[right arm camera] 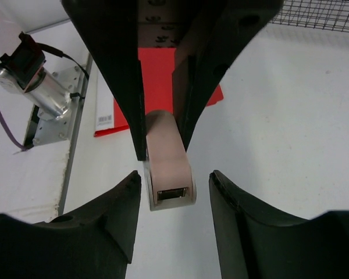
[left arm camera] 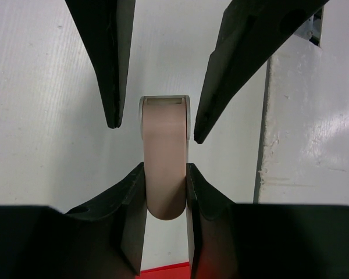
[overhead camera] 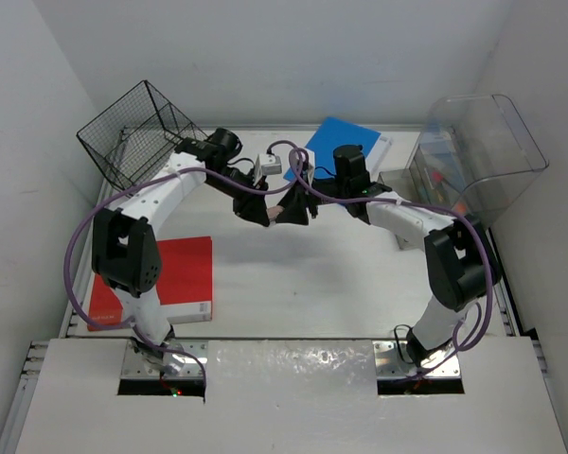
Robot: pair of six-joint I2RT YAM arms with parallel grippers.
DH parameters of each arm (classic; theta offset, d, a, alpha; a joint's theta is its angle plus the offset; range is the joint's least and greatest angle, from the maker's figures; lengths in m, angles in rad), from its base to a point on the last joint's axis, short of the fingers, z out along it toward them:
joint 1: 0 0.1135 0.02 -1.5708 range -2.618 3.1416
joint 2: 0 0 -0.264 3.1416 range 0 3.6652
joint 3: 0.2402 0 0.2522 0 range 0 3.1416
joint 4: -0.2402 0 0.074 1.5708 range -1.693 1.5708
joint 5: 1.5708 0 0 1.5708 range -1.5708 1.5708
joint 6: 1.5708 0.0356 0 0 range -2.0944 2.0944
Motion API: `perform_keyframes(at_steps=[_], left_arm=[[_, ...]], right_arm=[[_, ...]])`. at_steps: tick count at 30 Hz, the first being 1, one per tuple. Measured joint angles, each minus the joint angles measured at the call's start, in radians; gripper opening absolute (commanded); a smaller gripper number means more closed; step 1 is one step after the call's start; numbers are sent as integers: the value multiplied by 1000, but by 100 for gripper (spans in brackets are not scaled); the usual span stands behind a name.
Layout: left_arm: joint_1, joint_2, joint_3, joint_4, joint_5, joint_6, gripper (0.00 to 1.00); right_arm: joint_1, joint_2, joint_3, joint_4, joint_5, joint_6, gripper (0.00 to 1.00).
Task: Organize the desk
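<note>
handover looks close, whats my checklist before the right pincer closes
1. Left pincer clamped on the beige item: ok.
2. Right pincer open wide enough: ok.
3. Item's free, slotted end inside the right pincer's gap: ok, seen in both wrist views.
4. Item centred in that gap: not ok, it sits nearer one side.
5. Item off the desk: ok, held in the air.
6. Drop-off spot, wire basket or elsewhere: cannot tell.

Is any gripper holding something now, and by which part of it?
The left gripper clamps a small beige object by its rounded end. The right gripper stands open around its other end.
</note>
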Motion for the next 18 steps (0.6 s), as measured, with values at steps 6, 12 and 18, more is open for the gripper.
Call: perform_keyframes(at_steps=[6, 12, 18], left_arm=[[-1, 0, -15, -3, 6, 2, 0], [-4, -2, -15, 0, 8, -6, 0], [-6, -28, -18, 40, 17, -15, 0]], right_arm=[[0, 1, 11, 6, -40, 27, 21], [-3, 8, 40, -61, -56, -4, 46], [2, 8, 67, -161, -66, -79, 34]])
